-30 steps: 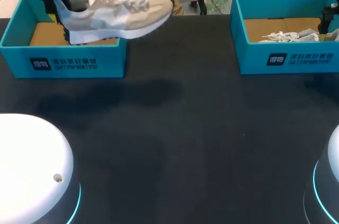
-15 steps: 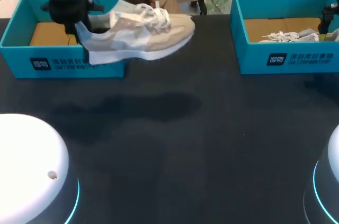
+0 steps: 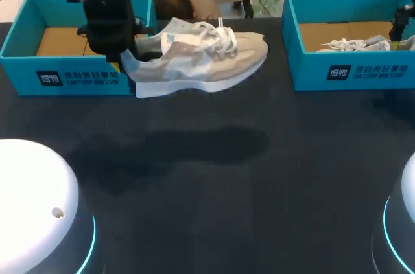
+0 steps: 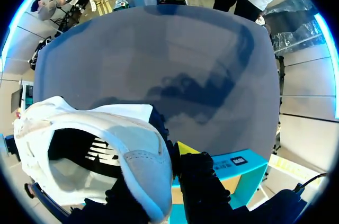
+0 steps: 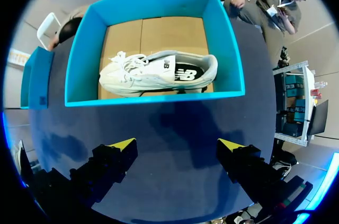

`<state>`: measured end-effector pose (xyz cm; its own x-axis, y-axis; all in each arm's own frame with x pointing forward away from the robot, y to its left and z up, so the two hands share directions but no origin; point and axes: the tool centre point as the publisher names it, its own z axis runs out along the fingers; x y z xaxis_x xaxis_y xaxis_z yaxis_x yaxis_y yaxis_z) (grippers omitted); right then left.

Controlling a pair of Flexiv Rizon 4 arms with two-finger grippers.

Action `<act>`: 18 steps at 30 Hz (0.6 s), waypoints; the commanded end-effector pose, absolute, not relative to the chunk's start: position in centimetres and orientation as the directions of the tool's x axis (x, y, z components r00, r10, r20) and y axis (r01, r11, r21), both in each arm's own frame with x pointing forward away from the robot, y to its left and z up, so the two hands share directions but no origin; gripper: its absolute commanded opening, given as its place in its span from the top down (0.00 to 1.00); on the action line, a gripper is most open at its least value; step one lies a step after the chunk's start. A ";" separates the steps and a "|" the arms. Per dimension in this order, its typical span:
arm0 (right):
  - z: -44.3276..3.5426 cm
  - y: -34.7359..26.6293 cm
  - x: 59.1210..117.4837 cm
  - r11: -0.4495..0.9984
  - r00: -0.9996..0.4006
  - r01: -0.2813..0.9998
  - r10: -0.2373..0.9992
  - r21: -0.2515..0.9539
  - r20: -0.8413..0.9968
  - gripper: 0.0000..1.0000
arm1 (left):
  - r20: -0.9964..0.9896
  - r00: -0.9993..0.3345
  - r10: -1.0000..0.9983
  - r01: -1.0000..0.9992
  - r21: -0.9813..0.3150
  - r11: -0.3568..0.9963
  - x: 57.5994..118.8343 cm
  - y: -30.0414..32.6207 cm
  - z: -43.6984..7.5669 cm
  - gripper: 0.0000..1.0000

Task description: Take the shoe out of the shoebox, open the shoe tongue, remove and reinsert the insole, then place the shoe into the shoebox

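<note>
A white and beige sneaker (image 3: 201,60) hangs in the air in front of the left teal shoebox (image 3: 78,76), toe pointing right. My left gripper (image 3: 123,60) is shut on its heel collar. In the left wrist view the heel (image 4: 143,171) sits pinched between the fingers, one yellow tip (image 4: 184,148) showing beside it. A second white sneaker (image 5: 159,73) lies inside the right teal shoebox (image 5: 159,98). My right gripper (image 5: 177,147) stands open in front of that box, above the table, nothing between its fingers. In the head view this sneaker (image 3: 353,44) peeks over the box wall (image 3: 350,70).
The dark table (image 3: 227,190) stretches between the two boxes and toward the front edge, with the shoe's shadow on it. The left box's brown floor (image 3: 55,41) shows bare. White arm bases (image 3: 32,203) sit at the front corners.
My left arm has carried the sneaker out of the left box, rightward and toward the front, lowering it. The right arm has stayed still.
</note>
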<state>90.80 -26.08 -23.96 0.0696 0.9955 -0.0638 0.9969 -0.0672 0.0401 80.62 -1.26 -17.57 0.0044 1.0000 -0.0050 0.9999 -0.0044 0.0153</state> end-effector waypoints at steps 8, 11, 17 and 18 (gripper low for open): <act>-23.9 -26.0 90.7 -0.068 0.071 0.997 0.995 0.042 -0.065 0.00 | 0.005 0.056 0.998 0.995 0.084 -0.056 77.8 -4.1 -19.1 1.00; -23.9 -26.0 90.7 -0.068 0.071 0.997 0.995 0.042 -0.065 0.00 | -0.001 0.079 0.997 0.994 0.077 -0.079 76.9 -5.0 -19.7 1.00; -23.9 -26.0 90.7 -0.068 0.071 0.997 0.995 0.042 -0.065 0.00 | -0.004 0.099 0.995 0.993 0.072 -0.099 75.9 -6.2 -20.9 1.00; -23.9 -26.0 90.7 -0.068 0.071 0.997 0.995 0.042 -0.065 0.00 | -0.004 0.100 0.995 0.992 0.072 -0.099 76.0 -6.4 -21.3 1.00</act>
<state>90.80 -26.08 -23.96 0.0696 0.9955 -0.0638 0.9969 -0.0672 0.0401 76.03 -6.12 -20.46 0.1003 0.9950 -0.0008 0.9929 -0.1001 0.0638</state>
